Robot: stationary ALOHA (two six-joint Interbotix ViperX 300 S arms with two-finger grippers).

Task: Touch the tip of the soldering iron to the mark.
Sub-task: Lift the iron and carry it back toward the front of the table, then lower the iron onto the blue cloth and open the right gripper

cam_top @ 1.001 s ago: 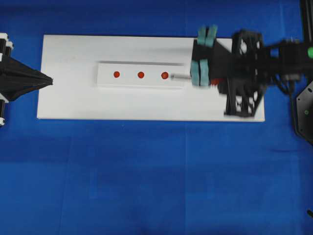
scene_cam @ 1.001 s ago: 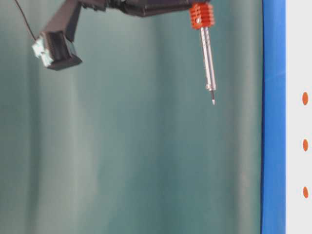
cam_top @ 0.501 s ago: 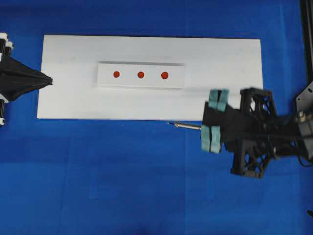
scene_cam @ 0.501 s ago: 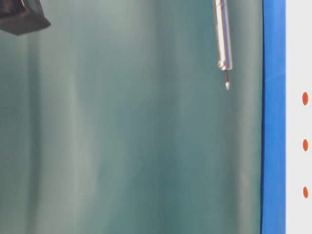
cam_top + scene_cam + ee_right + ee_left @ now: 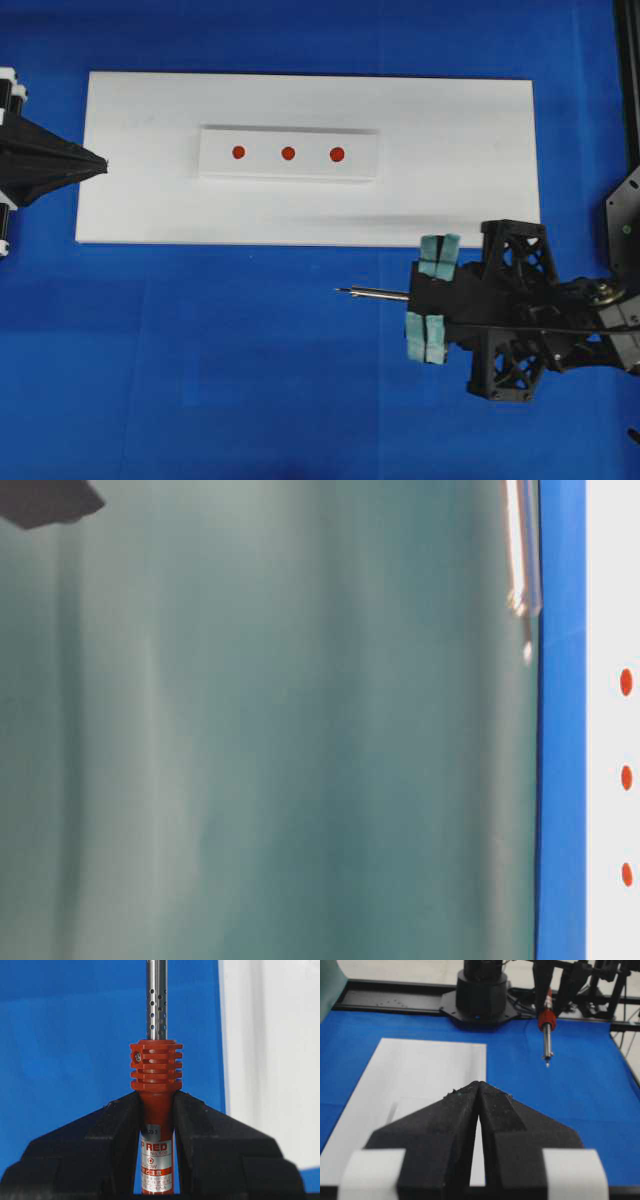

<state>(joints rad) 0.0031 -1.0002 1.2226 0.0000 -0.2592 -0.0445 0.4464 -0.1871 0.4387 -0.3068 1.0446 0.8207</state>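
The right end effector (image 5: 156, 1110) clamps the soldering iron (image 5: 156, 1080) by its orange-red ribbed handle, over the blue surface (image 5: 250, 380), at 5 o'clock from the three red marks (image 5: 288, 153). The left end effector (image 5: 479, 1110) rests with jaws together, holding nothing. For a good touch, I think the thin silver shaft must swing toward 11 o'clock and descend slowly onto a red mark on the white strip.

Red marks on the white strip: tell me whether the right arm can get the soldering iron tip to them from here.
Probably yes. The right gripper holds the soldering iron over bare blue cloth, off the white board; nothing stands between its tip and the red marks.
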